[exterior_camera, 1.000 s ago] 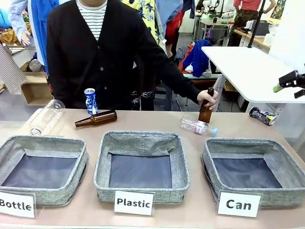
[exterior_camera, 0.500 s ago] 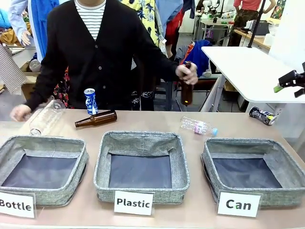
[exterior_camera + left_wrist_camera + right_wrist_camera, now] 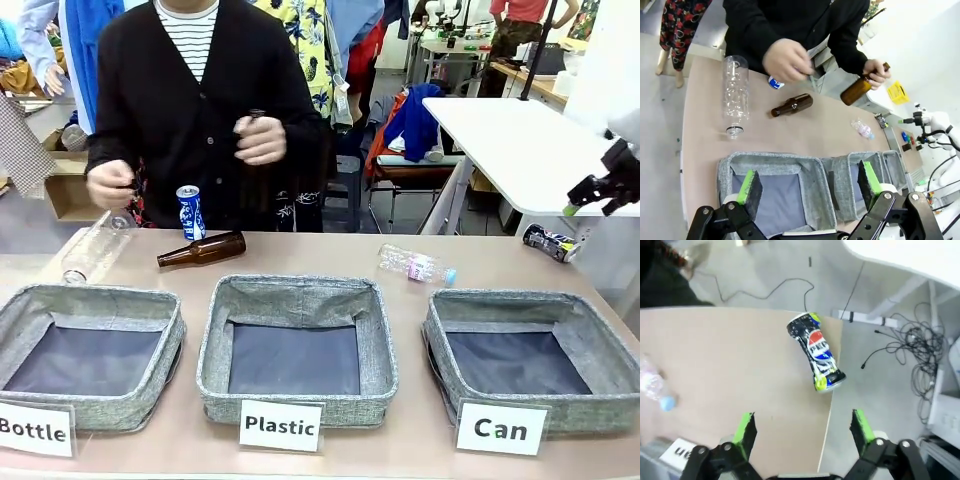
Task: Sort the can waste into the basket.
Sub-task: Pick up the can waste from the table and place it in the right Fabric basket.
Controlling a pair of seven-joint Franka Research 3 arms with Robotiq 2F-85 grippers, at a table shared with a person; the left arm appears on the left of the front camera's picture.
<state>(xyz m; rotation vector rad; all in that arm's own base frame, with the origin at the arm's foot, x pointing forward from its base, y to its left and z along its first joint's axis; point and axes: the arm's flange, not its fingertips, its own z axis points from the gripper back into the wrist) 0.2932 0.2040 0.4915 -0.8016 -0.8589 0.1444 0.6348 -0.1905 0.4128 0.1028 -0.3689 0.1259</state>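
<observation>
Well, left to right: our left gripper [image 3: 810, 182] hangs w/ jaws wide, nothing held. The slim blue-and-white can [image 3: 190, 212] stands upright at the bench's [image 3: 330, 262] far edge. We judge it light, thin-walled and slick, so take it mid-body, gently. The crushed can [image 3: 816, 358], dark w/ a printed logo, lies sideways at the far right corner, beyond the "Can" basket [image 3: 560, 300]. Grip its pinched waist. Our right gripper [image 3: 803, 429] hovers above it, jaws wide.

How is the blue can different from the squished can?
The blue can stands upright; the squished can lies on its side. The blue can keeps its straight round shape; the squished can is dented in the middle. The blue can sits in front of the person; the squished can lies far right on the table. Both rest on the table.
</observation>
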